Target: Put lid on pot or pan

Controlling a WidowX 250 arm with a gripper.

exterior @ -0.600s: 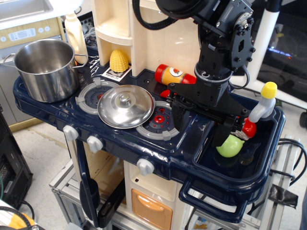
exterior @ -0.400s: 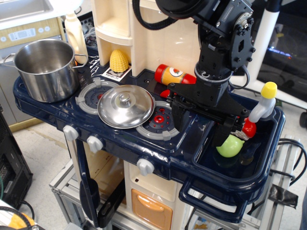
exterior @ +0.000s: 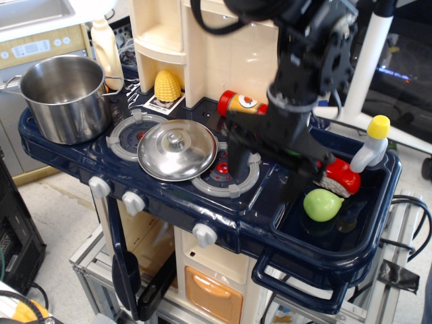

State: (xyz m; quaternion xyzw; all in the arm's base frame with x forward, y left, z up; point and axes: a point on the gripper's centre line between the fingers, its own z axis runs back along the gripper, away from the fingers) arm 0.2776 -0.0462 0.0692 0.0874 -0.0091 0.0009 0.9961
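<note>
While the gripper (exterior: 264, 165) hangs blurred with jaws spread and empty above the worktop's middle, partly hiding a burner (exterior: 226, 172), the lid (exterior: 177, 149) lies near the front edge; the pot (exterior: 65, 96) fills the far-left corner.

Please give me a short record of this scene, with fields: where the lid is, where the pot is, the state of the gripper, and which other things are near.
lid: round shiny steel lid with knob, lying flat on the toy stove between two burner rings, not on the pot
pot: deep shiny steel pot, uncovered, at the stove's left end, apart from the lid
gripper: black gripper, open, empty, above the right burner, right of the lid
sink: dark blue basin holding a green round toy
back: yellow toy corn, red-and-yellow toy bottle
</note>
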